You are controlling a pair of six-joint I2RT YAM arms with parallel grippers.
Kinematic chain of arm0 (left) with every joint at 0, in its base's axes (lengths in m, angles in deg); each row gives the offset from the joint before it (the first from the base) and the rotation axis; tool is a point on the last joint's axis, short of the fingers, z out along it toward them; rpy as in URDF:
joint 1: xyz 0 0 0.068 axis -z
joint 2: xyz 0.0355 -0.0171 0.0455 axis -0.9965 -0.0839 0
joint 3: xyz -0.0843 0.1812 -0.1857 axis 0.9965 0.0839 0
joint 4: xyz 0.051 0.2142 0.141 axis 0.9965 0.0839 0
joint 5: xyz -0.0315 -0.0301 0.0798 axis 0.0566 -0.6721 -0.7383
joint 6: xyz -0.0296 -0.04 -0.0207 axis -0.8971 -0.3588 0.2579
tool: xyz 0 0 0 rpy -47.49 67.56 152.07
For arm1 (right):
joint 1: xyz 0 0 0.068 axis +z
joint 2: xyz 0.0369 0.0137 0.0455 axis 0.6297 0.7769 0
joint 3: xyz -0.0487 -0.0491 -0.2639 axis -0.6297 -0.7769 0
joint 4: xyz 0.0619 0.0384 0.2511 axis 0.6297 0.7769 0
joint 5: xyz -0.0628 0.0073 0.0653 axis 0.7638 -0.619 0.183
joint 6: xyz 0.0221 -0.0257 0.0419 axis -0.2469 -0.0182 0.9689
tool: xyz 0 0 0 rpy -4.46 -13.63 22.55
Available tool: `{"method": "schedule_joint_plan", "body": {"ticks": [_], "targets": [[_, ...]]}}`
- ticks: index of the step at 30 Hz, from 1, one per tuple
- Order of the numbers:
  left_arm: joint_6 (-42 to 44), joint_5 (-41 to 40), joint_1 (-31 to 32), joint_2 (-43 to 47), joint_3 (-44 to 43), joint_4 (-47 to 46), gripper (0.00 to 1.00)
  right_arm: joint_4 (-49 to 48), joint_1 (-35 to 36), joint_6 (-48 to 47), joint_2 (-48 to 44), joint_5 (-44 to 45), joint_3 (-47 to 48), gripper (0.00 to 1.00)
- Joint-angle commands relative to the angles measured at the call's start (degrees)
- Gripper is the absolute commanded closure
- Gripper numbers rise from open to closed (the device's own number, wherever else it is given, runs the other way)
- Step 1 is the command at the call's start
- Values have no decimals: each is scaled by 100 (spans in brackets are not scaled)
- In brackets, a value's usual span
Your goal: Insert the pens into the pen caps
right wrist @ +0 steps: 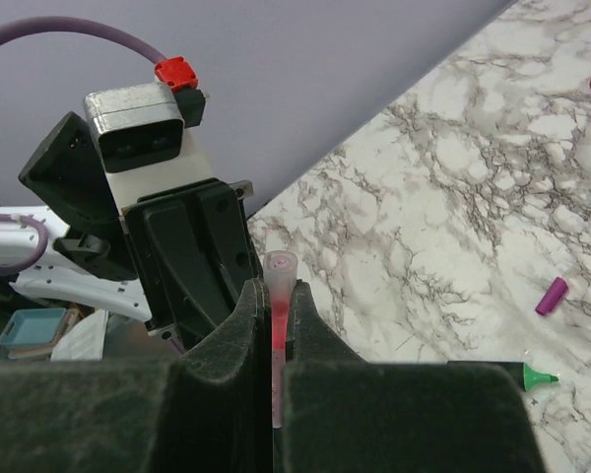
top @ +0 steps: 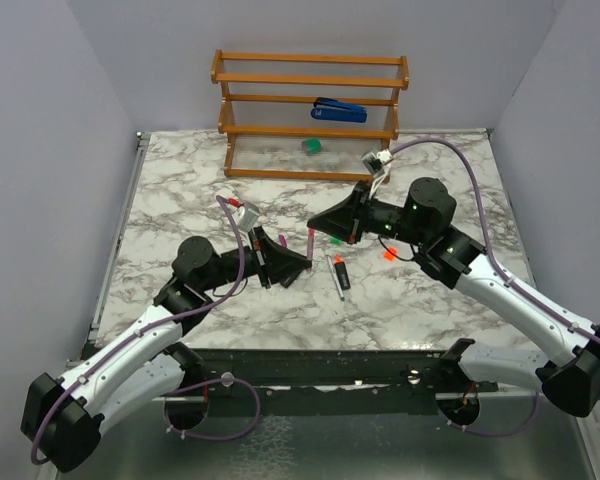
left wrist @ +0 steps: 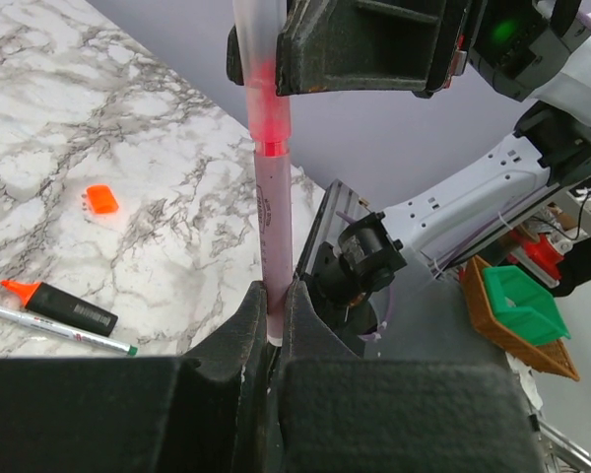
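- Top view: the left gripper [top: 306, 264] and the right gripper [top: 316, 226] meet tip to tip above the middle of the white marble-patterned table [top: 180, 200]. The thin pink plastic pen [top: 310, 248] spans between them, held off the surface, I judge, so both arms can line up on one axis
- Left wrist view: the left fingers are pinched tight on the pen's lower barrel, acting as the steady half. Its upper end sits inside the pale pink translucent cap [left wrist: 254, 59], which the right jaws clamp. The small orange plastic cap [left wrist: 101, 199], the stubby orange-tipped black marker [left wrist: 64, 306] and the thin grey pen [left wrist: 59, 330] lie on the table, waiting
- Right wrist view: the right fingers are closed narrowly on the cap, its mouth facing the left gripper; I cannot tell how fully the pen is seated. The magenta-purple cap [right wrist: 552, 295] and the green-tipped black marker [right wrist: 517, 373] lie apart on the marble
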Motion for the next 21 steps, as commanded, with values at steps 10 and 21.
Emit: {"method": "schedule_joint_plan", "body": {"ticks": [10, 21], "targets": [[743, -604, -67, -259, -888, 309, 100, 134, 102, 188, -498, -54, -649, 99], [955, -769, -90, -392, -1321, 307, 100, 69, 303, 218, -629, 95, -976, 99]]}}
